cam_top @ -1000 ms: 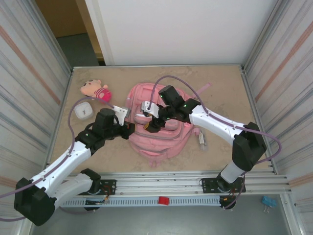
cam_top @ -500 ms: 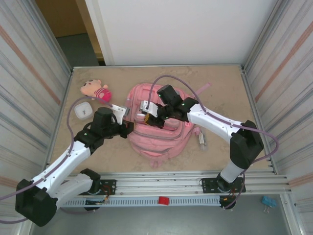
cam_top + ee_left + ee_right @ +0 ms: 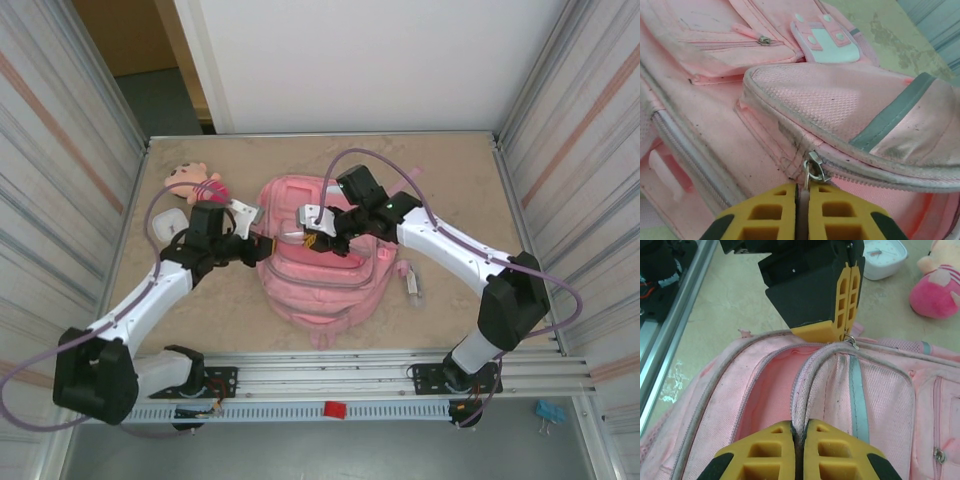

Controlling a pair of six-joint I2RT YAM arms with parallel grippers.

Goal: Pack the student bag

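Student bag [image 3: 320, 285] lies flat mid-table [image 3: 450, 200], pink front up, main compartment gaping. Left gripper [image 3: 802, 192] comes in from the left, fingers pressed together on the metal zipper pull [image 3: 812, 167]. Facing it, the right gripper [image 3: 799, 427] is clamped tight, pinching the piped rim [image 3: 805, 375] of the opening. Plush doll [image 3: 195, 182] sits beyond, well apart.

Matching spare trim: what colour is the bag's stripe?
The stripe is grey; left wrist view shows it best.

Right hand [image 3: 800, 430] now on student bag [image 3: 880, 400]
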